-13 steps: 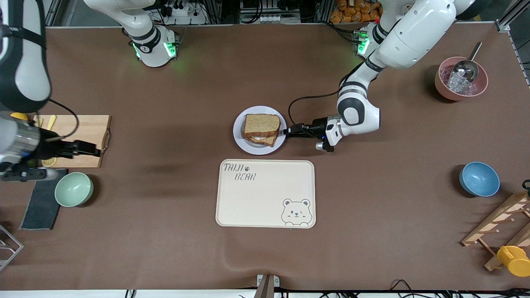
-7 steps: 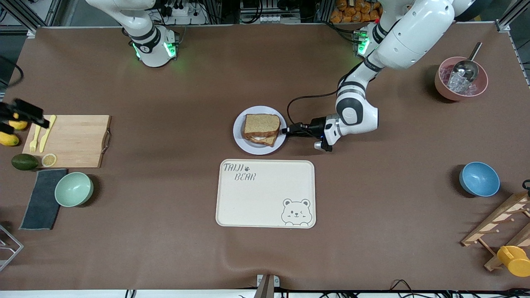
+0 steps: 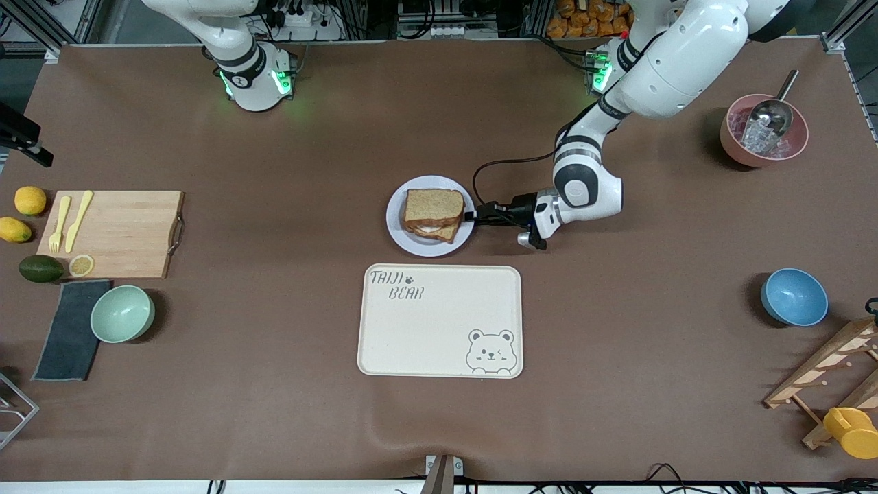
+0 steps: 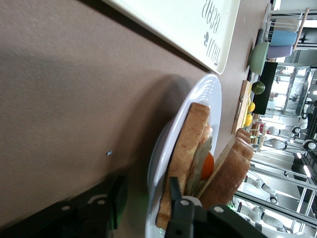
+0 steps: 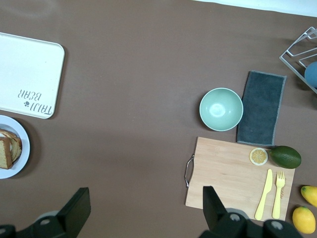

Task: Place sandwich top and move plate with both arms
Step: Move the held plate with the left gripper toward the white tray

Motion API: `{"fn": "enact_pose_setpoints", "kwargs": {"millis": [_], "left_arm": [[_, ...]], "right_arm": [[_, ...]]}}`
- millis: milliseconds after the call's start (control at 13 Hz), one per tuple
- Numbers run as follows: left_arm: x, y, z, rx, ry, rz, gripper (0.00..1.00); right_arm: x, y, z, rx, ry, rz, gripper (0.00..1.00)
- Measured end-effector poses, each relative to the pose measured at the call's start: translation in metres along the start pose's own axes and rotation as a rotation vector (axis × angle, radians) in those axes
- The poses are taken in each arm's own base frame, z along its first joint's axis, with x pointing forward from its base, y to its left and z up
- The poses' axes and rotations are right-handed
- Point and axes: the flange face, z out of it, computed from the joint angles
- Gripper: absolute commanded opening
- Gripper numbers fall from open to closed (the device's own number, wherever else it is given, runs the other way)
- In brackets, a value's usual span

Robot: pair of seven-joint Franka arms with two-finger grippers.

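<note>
Nearest the front camera lay the cream tray [image 3: 439, 322], bare. Just past it on the surface sat the plate [image 3: 405, 240]. The sandwich top [image 3: 432, 206] already rested on the stacked filling, so by my reading only the plate move remained. The left gripper [image 3: 473, 217] lay low and nearly level at the plate's edge on the side toward the left arm's end, pointing along the surface at the sandwich. In the left wrist view its fingers [image 4: 118, 191] stood apart. One was under the plate's rim [image 4: 208, 99] and the other above it beside the bread, with a gap showing and the rim not yet pinched. The opposite edge of the plate, toward the right arm's end, was free. The right gripper [image 5: 145, 198] hung high with its fingers spread wide and empty, over the bare surface beside the cutting board [image 5: 223, 173] and well apart from the plate. It was plainly the arm with the longer reach ahead.
</note>
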Motion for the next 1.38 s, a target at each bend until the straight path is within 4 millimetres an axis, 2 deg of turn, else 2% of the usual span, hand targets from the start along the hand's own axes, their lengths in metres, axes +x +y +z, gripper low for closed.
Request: {"fn": "enact_pose_setpoints", "kwargs": {"millis": [77, 307, 613, 1380], "left_arm": [[0.000, 0.001, 0.001, -0.003, -0.001, 0.000, 0.00], [-0.002, 0.007, 0.005, -0.032, 0.000, 0.016, 0.00], [-0.003, 0.013, 0.008, -0.046, -0.002, 0.035, 0.00], [-0.008, 0.038, 0.024, -0.127, 0.005, 0.071, 0.00]], "right_arm": [[0.003, 0.001, 0.005, -0.017, 0.003, -0.002, 1.00], [0.015, -0.008, 0.015, -0.059, 0.010, -0.016, 1.00], [0.019, -0.023, 0.017, -0.056, 0.007, -0.001, 1.00], [0.020, -0.028, 0.018, -0.055, 0.002, -0.006, 1.00]]}}
